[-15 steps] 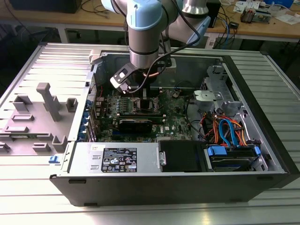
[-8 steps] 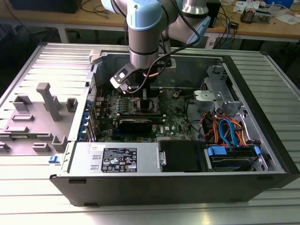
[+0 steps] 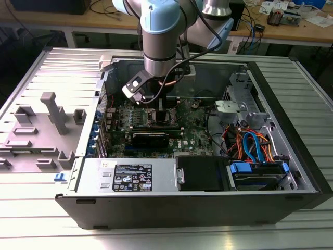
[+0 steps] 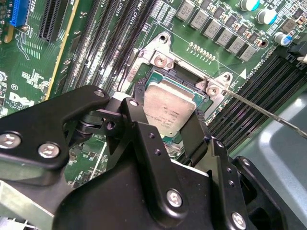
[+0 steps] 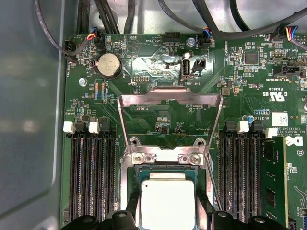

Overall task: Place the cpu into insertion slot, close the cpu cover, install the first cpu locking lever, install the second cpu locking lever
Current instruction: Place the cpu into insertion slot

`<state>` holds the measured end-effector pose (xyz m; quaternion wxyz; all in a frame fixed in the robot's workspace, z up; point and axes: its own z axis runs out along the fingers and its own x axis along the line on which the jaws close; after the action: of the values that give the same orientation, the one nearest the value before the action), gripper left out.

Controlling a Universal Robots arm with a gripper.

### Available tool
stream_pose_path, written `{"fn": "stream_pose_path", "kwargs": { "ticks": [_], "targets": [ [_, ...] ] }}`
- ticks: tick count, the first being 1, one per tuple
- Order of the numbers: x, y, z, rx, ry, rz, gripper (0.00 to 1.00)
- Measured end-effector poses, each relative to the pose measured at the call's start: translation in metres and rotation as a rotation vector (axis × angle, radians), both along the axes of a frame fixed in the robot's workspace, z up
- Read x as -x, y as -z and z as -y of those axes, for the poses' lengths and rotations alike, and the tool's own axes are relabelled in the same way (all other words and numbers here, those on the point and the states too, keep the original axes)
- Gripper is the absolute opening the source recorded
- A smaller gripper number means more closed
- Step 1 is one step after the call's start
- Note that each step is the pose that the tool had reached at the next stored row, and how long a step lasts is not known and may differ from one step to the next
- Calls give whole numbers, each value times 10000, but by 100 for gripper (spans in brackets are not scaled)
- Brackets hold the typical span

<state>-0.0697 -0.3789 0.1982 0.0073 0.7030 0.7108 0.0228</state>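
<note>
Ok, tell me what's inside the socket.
The chip sits in the socket, silver top up, with the cover swung open. The socket's contacts beneath the chip are hidden, and the pincer covers parts of two opposite edges.

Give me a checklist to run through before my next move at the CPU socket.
1. cpu cover swung up, clear of the insertion slot: ok.
2. cpu lined up over the slot, inside its silvery rim: ok.
3. cpu seated flat in the slot: cannot tell.
4. Hand shut on two opposite edges of the cpu: ok.
5. Locking lever swung out to the side, not lying across the slot: ok.
</note>
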Motion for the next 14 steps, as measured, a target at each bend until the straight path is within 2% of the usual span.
{"fn": "stream_pose_path", "kwargs": {
  "ticks": [14],
  "targets": [
    [-3,-1,1,-8,39,-1,55]
  ]
}}
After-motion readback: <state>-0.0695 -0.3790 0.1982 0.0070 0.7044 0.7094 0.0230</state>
